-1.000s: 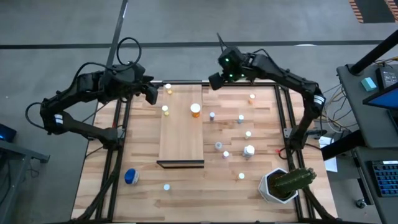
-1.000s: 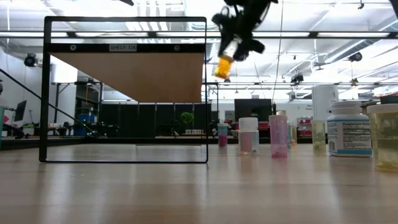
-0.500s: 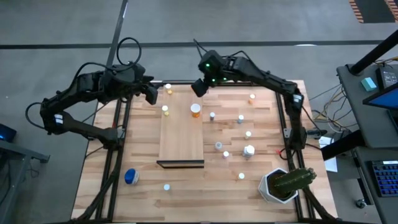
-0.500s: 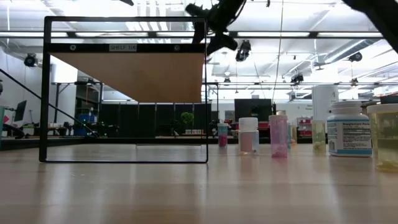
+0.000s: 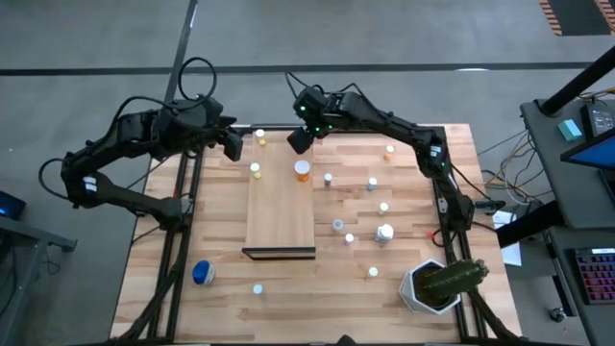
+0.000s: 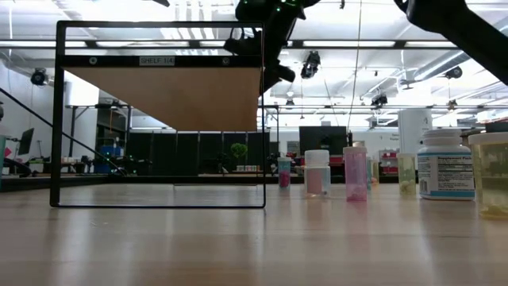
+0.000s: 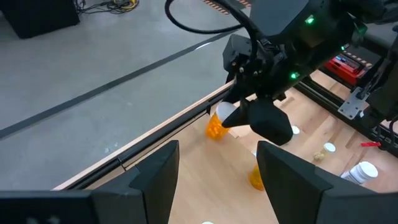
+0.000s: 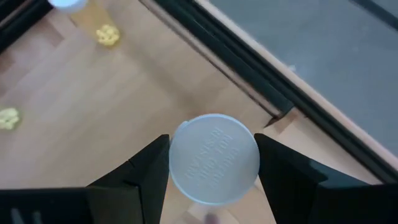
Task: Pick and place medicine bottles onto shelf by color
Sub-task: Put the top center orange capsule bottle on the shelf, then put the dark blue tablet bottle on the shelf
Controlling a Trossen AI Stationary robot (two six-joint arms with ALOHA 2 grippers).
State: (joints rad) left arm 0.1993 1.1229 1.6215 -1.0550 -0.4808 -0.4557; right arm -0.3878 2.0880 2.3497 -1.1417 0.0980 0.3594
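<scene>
My right gripper [image 5: 300, 137] hangs over the far right corner of the pale shelf [image 5: 279, 216], shut on an orange medicine bottle [image 7: 215, 127] with a white cap [image 8: 214, 158]. Another orange bottle [image 5: 303, 171] stands upright on the shelf near its right edge, and two small ones [image 5: 255, 169] [image 5: 259, 136] stand at its far left. My left gripper [image 5: 233, 146] waits open above the table's far left corner, with nothing between its fingers [image 7: 155, 177]. My right gripper pinches the orange bottle between its two fingers [image 8: 149, 171], on opposite sides just by the cap's rim [image 8: 180, 149]. It slants down from the far right. The bottle is lifted clear above the shelf, tilted, its orange body [image 7: 214, 130] sticking out below the fingers.
Several small bottles [image 5: 371, 183] stand scattered on the planked tabletop right of the shelf, with a fatter white one [image 5: 385, 232]. A blue bottle [image 5: 202, 274] lies near left. A white pot with a cactus [image 5: 442, 284] fills the near right corner. Black frame rails [image 5: 437, 173] edge the table.
My right gripper has carried the orange bottle toward the table's left edge along the far side, sinking a little and rolling slightly, from right of the shelf to above its far right corner. The bottle stays in the hold, clear of the shelf.
</scene>
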